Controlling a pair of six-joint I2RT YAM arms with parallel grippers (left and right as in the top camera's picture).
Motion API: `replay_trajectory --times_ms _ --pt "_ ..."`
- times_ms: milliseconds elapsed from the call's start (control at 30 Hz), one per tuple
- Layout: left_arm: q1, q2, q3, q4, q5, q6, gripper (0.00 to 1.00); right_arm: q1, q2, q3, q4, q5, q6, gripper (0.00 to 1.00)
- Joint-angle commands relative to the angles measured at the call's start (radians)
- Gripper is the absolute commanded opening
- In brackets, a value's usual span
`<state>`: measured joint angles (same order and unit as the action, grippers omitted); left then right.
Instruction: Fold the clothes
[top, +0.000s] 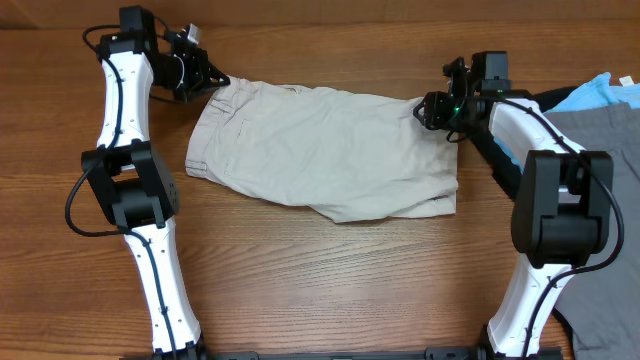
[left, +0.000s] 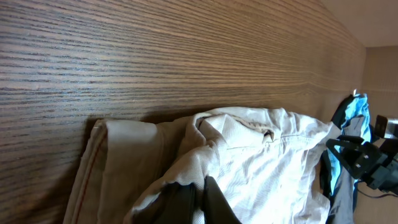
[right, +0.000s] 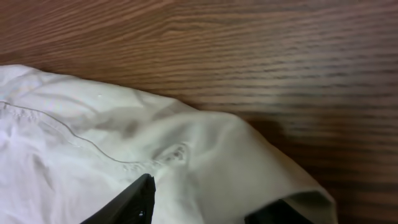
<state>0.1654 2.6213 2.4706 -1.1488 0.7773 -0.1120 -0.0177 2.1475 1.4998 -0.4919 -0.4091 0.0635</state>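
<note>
Your shorts (top: 330, 150) lie flat near the middle of the table (top: 320, 290), toward its far side. They are pale beige cotton, lightly creased, with stitched seams. Their long axis runs left to right across the table: the waistband (top: 200, 150) is at the left end and the leg hems are at the right.

Your left gripper (top: 216, 80) sits at the far left corner, by the waistband. In the left wrist view its fingers (left: 186, 205) are pressed together, pinching a bunched-up fold of the shorts.

Your right gripper (top: 426, 108) is at the far right corner. Its fingers (right: 134, 202) are spread, with the hem edge lying loose between them.

Past that arm, at the table's right edge, a grey garment (top: 600, 150), a light blue garment (top: 612, 90) and a black garment (top: 558, 98) are piled together.
</note>
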Motion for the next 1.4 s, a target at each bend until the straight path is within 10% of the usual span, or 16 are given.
replay_trajectory --times_ms 0,200,567,1067,1367 --pt "-0.001 0.011 0.029 0.001 -0.002 0.011 0.04 0.006 -0.043 0.002 0.013 0.009 -0.016 0.48" --pt "-0.001 0.011 0.029 0.000 -0.002 0.011 0.04 0.006 -0.043 -0.034 0.082 0.016 -0.016 0.47" --pt "-0.002 0.011 0.029 0.001 -0.002 0.011 0.04 0.006 -0.043 -0.035 0.066 0.016 -0.015 0.04" --pt "0.005 -0.013 0.200 -0.192 0.048 0.058 0.04 -0.057 -0.263 0.009 -0.164 -0.121 -0.004 0.04" --pt "-0.015 -0.221 0.302 -0.537 -0.228 0.116 0.04 -0.074 -0.508 0.009 -0.574 -0.132 -0.005 0.04"
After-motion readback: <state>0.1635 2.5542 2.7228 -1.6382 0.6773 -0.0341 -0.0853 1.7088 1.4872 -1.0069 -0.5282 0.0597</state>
